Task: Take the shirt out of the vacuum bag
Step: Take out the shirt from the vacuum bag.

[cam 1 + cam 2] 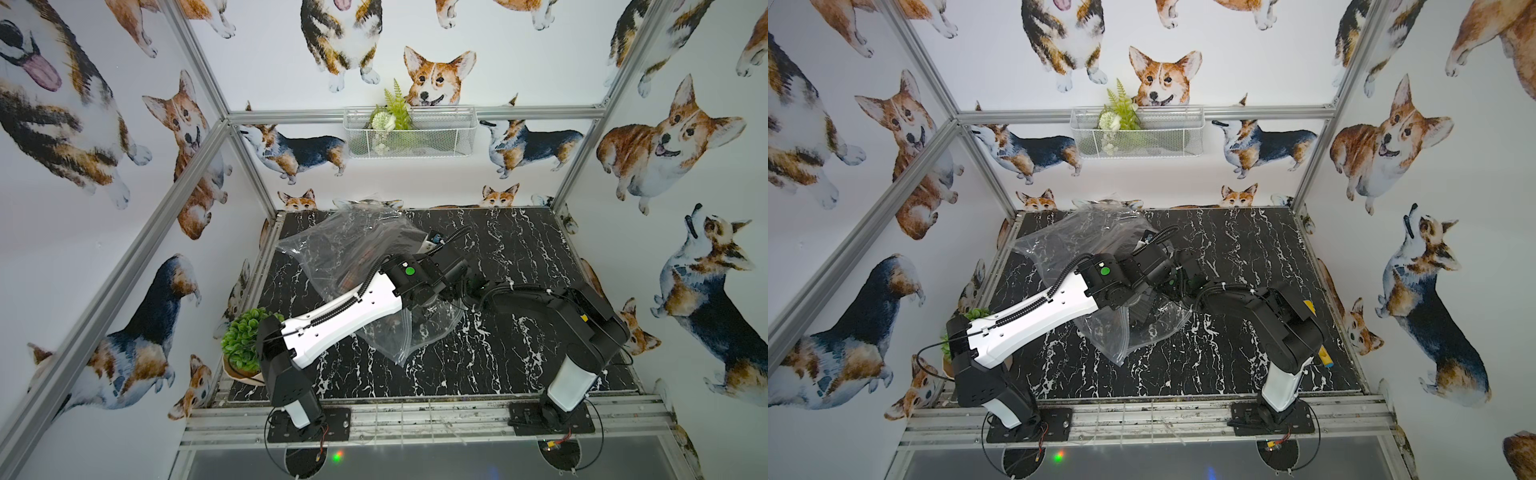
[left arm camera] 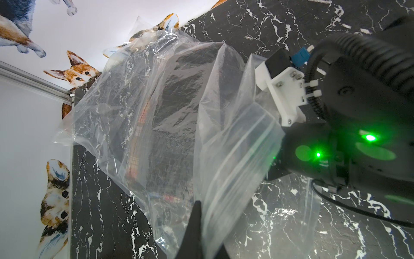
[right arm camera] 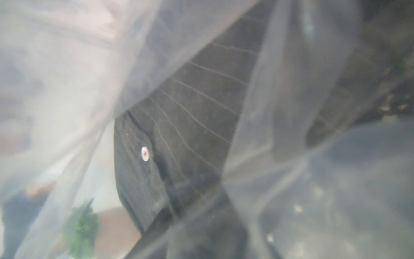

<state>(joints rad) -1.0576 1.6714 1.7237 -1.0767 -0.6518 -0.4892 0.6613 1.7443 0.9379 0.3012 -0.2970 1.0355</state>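
My left gripper (image 2: 197,233) is pinching shut on the zip edge of the vacuum bag (image 1: 345,249), which is lying from the tabletop's (image 1: 519,365) far left corner toward its middle, with the shirt (image 3: 190,116) inside. My right gripper (image 2: 291,148) is sitting in the mouth, jaws hidden, so I cannot tell their opening. Film is draping there, so I am risking grabbing plastic with the cloth and dragging the bag out of my pinch.

Black marble table (image 1: 519,332) bearing vacuum bag (image 1: 332,245)
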